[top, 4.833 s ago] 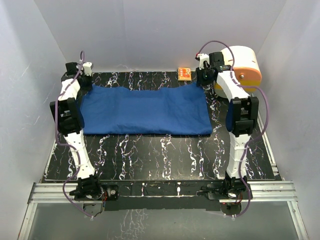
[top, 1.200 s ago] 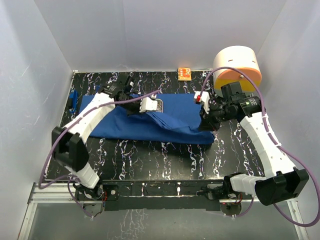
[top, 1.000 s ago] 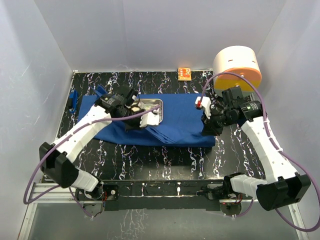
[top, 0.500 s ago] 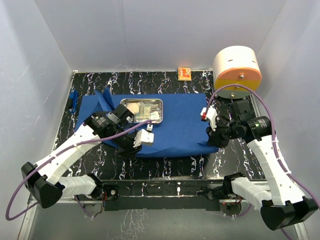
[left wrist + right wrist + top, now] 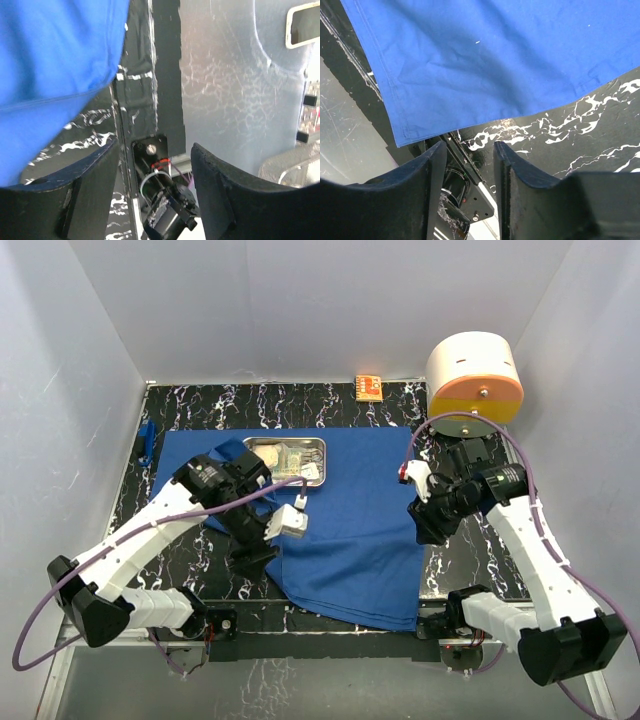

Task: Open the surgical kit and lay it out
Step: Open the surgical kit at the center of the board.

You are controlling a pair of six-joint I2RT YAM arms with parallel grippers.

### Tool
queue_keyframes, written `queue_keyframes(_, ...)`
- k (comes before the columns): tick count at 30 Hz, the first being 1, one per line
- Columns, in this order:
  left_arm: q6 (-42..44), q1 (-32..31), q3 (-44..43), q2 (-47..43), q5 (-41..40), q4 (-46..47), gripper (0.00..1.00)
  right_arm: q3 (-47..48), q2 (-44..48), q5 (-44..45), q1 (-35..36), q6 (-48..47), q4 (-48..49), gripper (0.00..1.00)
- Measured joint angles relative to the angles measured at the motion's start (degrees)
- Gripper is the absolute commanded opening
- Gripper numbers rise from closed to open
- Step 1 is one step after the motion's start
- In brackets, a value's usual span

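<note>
The cloth is unfolded and the tray is bared at far middle. The left pincer and right pincer are spread and empty. The tray's contents are not yet laid out.

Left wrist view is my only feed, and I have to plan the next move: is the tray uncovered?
Observer: Yes. The top view shows the steel tray lying bare on the blue cloth, on its far middle part.
Operator: What is the right gripper doing?
Observer: Its wrist view shows the right gripper open and holding nothing, beside the cloth's right edge.
Operator: Is the cloth wholly on the table?
Observer: No. Its near right part hangs past the near edge of the table.
</note>
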State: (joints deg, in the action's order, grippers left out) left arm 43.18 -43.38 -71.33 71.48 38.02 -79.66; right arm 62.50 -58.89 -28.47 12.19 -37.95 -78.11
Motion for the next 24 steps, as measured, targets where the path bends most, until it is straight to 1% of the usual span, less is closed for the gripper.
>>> queue_keyframes(3, -0.2, 0.0, -6.3, 1.3, 1.6, -0.5, 0.70, 2.0, -2.7, 0.0, -0.1, -0.1, 0.1, 0.46)
queue_keyframes(4, -0.4, 0.0, -8.3, 1.5, 1.8, 0.3, 0.74, 2.8, -3.9, 0.0, -0.1, -0.1, 0.3, 0.47)
queue_keyframes(5, -1.5, 0.0, -9.9, 1.5, 1.5, 2.2, 0.79, 3.4, -5.2, -0.1, -0.1, -0.1, 0.7, 0.48)
queue_keyframes(7, -4.5, -0.2, -10.8, 1.1, -1.2, 8.3, 0.84, 3.7, -7.8, -0.4, -0.2, -0.1, 2.6, 0.48)
queue_keyframes(9, -7.3, -0.2, -9.7, 1.0, -6.1, 15.2, 0.85, 3.7, -10.5, -0.4, -0.2, -0.1, 4.6, 0.48)
queue_keyframes(11, -10.2, -0.2, -6.6, 2.1, -13.8, 24.3, 0.85, 3.7, -13.0, -0.3, -0.2, -0.1, 7.0, 0.48)
queue_keyframes(13, -13.0, 0.3, -4.1, 5.6, -22.5, 32.3, 0.86, 3.7, -14.8, 0.2, -0.2, 0.1, 9.3, 0.48)
queue_keyframes(15, -16.7, 2.6, -3.6, 11.5, -28.8, 38.7, 0.85, 3.7, -16.0, 1.4, -0.2, 0.9, 12.4, 0.48)
queue_keyframes(17, -20.7, 7.2, -4.2, 17.7, -31.1, 42.8, 0.85, 3.7, -16.3, 2.6, -0.2, 2.2, 15.8, 0.48)
queue_keyframes(20, -24.5, 13.5, -4.9, 23.1, -34.4, 46.6, 0.85, 3.6, -16.2, 3.3, -0.2, 4.1, 20.8, 0.48)
queue_keyframes(22, -25.7, 15.5, -5.1, 24.4, -35.7, 47.8, 0.84, 3.2, -16.2, 3.3, -0.2, 5.0, 23.2, 0.48)
queue_keyframes(24, -25.8, 15.5, -5.9, 24.9, -35.7, 48.0, 0.84, 2.8, -16.2, 3.1, -0.2, 5.4, 24.9, 0.48)
